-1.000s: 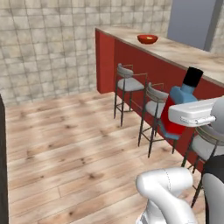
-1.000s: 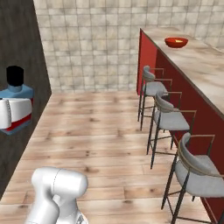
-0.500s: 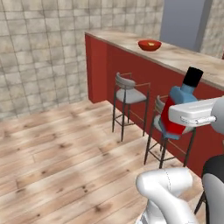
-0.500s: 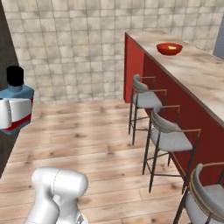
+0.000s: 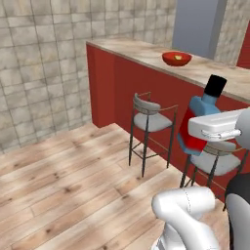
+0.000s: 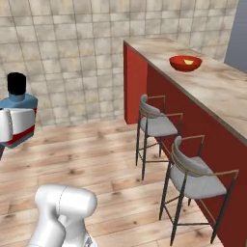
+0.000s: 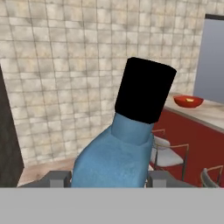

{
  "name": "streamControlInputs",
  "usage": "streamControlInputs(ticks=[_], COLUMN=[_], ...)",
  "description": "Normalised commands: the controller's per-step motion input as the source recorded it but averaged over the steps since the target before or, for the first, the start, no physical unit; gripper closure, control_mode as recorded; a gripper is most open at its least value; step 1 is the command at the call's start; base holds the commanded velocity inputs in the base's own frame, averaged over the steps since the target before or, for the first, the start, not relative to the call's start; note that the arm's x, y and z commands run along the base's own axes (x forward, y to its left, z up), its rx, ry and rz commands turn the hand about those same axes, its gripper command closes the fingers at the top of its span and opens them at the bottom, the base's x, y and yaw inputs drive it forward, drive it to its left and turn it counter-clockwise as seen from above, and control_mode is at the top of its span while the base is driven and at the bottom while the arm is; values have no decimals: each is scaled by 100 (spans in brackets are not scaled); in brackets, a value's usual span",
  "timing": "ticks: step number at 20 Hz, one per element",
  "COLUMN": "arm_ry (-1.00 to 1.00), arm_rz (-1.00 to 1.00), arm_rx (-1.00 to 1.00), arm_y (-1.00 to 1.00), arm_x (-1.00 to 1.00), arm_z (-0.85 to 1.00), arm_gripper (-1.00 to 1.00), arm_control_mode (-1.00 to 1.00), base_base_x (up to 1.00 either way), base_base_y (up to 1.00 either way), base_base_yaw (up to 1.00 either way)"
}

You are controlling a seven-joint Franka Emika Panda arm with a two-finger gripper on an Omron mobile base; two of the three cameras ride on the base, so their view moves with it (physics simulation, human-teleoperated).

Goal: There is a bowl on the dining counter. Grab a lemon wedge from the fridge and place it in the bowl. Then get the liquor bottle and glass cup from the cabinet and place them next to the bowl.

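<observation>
Gripped by the gripper (image 5: pixel 195 137), the liquor bottle (image 5: pixel 201 114) is carried in the air, red body low, blue shoulder above, black cap on top, tilted slightly. Its body is pinched between the fingers, which are spread to the bottle's width; in the hand view the bottle (image 7: pixel 127 140) is seen standing between the two dark finger tips (image 7: pixel 56 178), cap pointing up and away. In the right base view the bottle (image 6: pixel 18 108) is seen at the far left edge, partly covered by the white hand. Beyond the bottle, the dining counter (image 5: pixel 146 51) with its marbled top and plain red front is seen running from the near right toward the far tiled wall (image 5: pixel 44 58). The bowl (image 5: pixel 177 58) is set on the counter top, far from the bottle, and a small yellow-green lemon wedge (image 6: pixel 189 61) is seen lying inside it. Grey-seated bar stools (image 6: pixel 155 126) on thin dark legs are lined up against the counter front; one (image 5: pixel 149 119) is placed just left of the gripper in the left base view. A wooden plank floor (image 5: pixel 58 185) is spread below, and a grey panel (image 5: pixel 195 24) is seen behind the counter at the far right.
</observation>
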Motion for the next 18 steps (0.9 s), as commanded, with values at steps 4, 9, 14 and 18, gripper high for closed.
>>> streamControlInputs(ticks=[4,9,14,18], arm_ry=[0,0,0,0], arm_rz=[0,0,0,0], arm_rx=[0,0,0,0], arm_y=[0,0,0,0], arm_x=[0,0,0,0], arm_z=[0,0,0,0], arm_gripper=[100,100,100,100], arm_control_mode=[100,100,100,100], base_base_x=[100,100,100,100], base_base_y=[42,43,41,30], base_base_yaw=[-25,-25,-28,-30])
